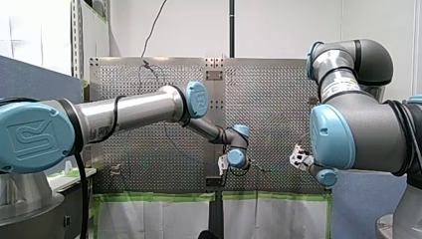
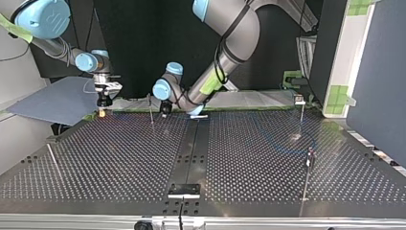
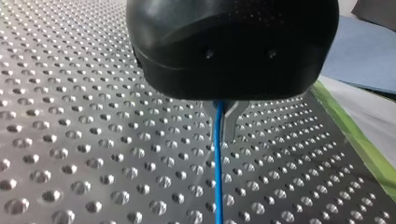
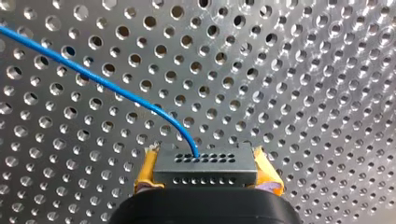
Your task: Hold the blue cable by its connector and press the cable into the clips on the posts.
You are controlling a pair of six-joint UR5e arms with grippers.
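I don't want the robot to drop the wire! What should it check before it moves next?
1. Grip on the connector: ok, clamped between the yellow pads of my right gripper.
2. Join of blue cable to connector: ok, it leaves the connector's face.
3. My left gripper on the cable: ok, the cable runs between its metal fingers.
4. Cable in the clips on the posts: cannot tell, too small in the top view.
5. Grippers apart: ok, a gap shows between them in the top view.
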